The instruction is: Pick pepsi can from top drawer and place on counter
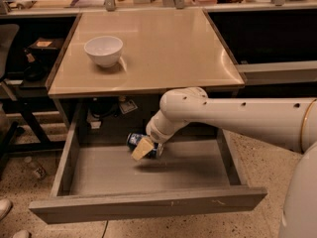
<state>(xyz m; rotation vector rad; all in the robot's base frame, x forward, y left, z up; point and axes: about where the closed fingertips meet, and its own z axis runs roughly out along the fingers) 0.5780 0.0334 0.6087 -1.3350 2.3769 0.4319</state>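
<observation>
**Can** (132, 140): dark blue, silver-ended. It is found in the open drawer (148, 206), on the far part of the floor, left of centre, just below the near edge of the tabletop (168, 48). It appears to be laid on its side, long axis roughly left to right, one silver end turned right.

**Tool** (143, 148): it is set against the can's middle, overlapping it, and is carried in from the right by the arm (237, 115). It is not yet gripping the can; whether it is open or closed cannot be told.

**Bowl** (103, 50): white, placed far left on the tabletop, well apart from the can.

**Relation:** only the can's two ends are left uncovered. The can is judged to need drawing nearward before being raised, so that the tabletop edge is cleared.
</observation>
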